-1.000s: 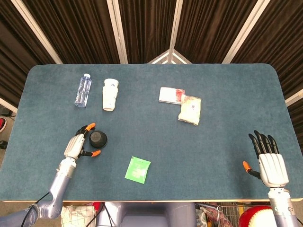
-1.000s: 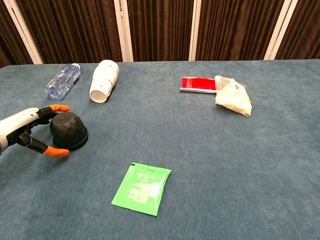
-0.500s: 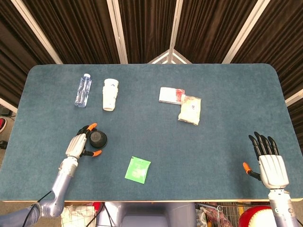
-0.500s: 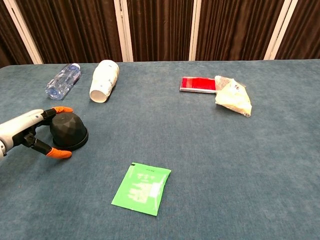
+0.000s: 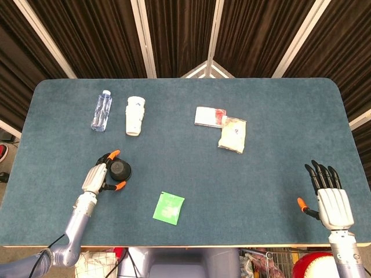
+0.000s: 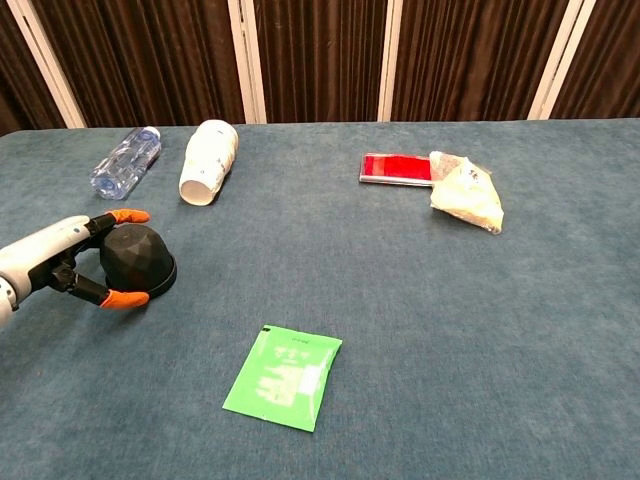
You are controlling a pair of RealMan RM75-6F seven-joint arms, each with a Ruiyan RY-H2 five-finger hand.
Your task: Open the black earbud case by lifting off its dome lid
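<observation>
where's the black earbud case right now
The black earbud case sits on the table's left side in the head view, between the left robot hand's fingertips, with the green packet to its lower right.

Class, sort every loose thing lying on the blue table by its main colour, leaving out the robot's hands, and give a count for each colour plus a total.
Black: 1, the black dome-lidded earbud case
Clear: 1, the clear plastic water bottle
White: 1, the white paper cup stack lying on its side
Red: 1, the flat red packet
Pale yellow: 1, the crumpled snack bag
Green: 1, the green sachet
Total: 6
</observation>
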